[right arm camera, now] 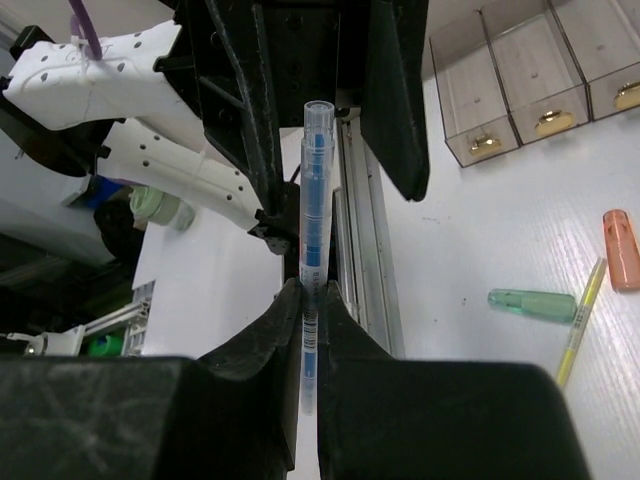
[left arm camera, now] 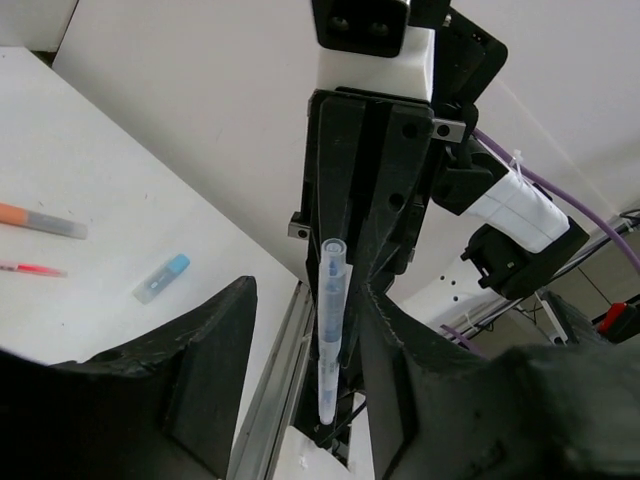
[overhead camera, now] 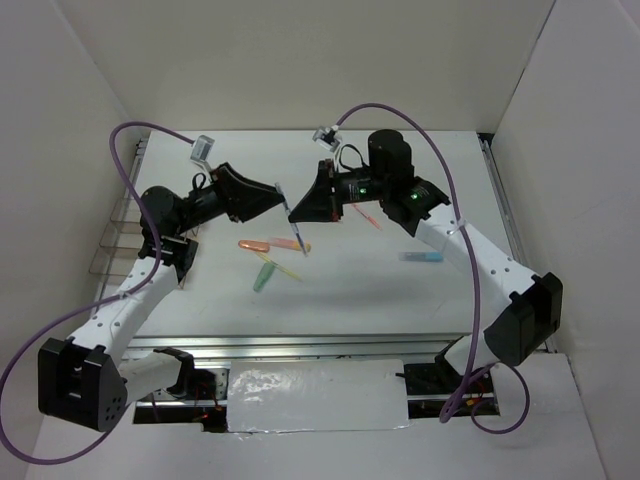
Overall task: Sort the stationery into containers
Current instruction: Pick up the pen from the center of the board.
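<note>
My right gripper point(overhead camera: 299, 213) point(right arm camera: 309, 295) is shut on a clear pen with a blue core point(overhead camera: 294, 224) point(right arm camera: 316, 200) and holds it above the table. My left gripper point(overhead camera: 282, 194) point(left arm camera: 310, 300) is open, and its jaws stand on either side of the same pen point(left arm camera: 331, 330), which lies close to the right-hand finger. On the table lie an orange marker point(overhead camera: 254, 244), a pale green cap point(overhead camera: 264, 277), a thin yellow pen point(overhead camera: 286, 269), a pink-red pen point(overhead camera: 368, 218) and a blue-grey cap point(overhead camera: 421, 256). The clear containers point(overhead camera: 115, 245) point(right arm camera: 520, 80) stand at the left edge.
White walls close in the table on three sides. A metal rail point(overhead camera: 300, 345) runs along the near edge and another point(overhead camera: 503, 200) along the right. The right wrist view shows the green cap point(right arm camera: 530, 303), yellow pen point(right arm camera: 578, 325) and orange marker point(right arm camera: 620, 250) near the containers.
</note>
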You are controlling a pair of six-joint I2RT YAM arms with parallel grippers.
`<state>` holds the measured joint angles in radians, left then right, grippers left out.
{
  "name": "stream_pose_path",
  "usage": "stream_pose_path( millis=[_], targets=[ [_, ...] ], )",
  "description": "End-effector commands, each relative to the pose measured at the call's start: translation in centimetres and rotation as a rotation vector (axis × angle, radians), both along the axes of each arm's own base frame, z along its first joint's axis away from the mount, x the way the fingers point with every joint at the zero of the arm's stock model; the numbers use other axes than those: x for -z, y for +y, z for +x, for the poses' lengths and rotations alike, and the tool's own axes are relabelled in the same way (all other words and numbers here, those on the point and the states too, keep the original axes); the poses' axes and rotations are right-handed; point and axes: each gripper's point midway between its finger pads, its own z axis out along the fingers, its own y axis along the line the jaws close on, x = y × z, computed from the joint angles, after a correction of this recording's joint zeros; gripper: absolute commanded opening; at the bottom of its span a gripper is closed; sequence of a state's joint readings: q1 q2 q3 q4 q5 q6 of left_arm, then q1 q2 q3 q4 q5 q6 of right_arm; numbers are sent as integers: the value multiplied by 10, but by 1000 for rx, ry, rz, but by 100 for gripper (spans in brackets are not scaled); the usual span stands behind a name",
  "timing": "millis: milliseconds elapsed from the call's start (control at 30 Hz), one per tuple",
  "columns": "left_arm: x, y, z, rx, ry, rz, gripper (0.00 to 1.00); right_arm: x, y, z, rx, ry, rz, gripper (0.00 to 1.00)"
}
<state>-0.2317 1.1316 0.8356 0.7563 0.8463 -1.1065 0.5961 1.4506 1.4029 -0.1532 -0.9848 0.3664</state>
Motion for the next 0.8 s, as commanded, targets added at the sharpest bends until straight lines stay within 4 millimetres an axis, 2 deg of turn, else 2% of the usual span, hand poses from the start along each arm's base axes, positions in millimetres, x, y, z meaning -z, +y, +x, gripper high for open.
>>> stream_pose_path(
  millis=[0,100,200,233,267,300,367,400,433,467,500,533,567,600,633,667,700,733,767],
  targets=[
    [-30,-2,-6,10,-111,-35,56,-29,9,1,-20,-71,65,0],
    [-30,-3,-7,18,-114,-29,51,-28,12,5,-22,-56,67,0],
    [-30,-4,-7,21,-118,-22,39,-30,14,6,-27,-50,76,0],
    [-27,-5,-6,23,-108,-16,35,-31,16,6,-31,-52,79,0],
    [-28,-4,-5,21,-107,-11,23,-30,16,6,-33,-46,78,0],
    [-26,-5,-4,17,-111,4,18,-30,16,6,-34,-46,78,3],
    [-22,-2,0,4,-82,33,6,-31,15,5,-38,-50,75,15],
    [-19,0,1,-1,-109,62,4,-31,12,7,-30,-51,72,33],
    [-20,3,3,-10,-122,84,1,-28,10,9,-18,-41,62,42],
    [-15,12,10,-40,-77,126,0,-31,4,10,-2,-51,61,57],
    [-9,18,15,-58,-147,201,0,-29,-5,20,40,-47,52,63],
    [-25,27,19,-90,-215,249,0,-23,-12,25,61,-41,31,66],
    [4,46,36,-136,-216,402,0,-19,-28,36,113,-26,10,69],
    [13,59,42,-165,-222,492,0,-16,-37,43,136,-52,-3,69],
    [-6,80,52,-230,-289,574,0,-16,-47,47,161,-59,-14,69],
    [18,93,49,-196,-352,732,0,-13,-56,52,182,-64,-27,70],
    [31,113,60,-209,-363,817,0,-3,-66,55,200,-63,-52,70],
    [27,139,68,-258,-397,904,0,-4,-82,64,246,-80,-56,70],
    [50,154,72,-210,-429,1025,0,-1,-90,67,266,-87,-65,70]
  ],
)
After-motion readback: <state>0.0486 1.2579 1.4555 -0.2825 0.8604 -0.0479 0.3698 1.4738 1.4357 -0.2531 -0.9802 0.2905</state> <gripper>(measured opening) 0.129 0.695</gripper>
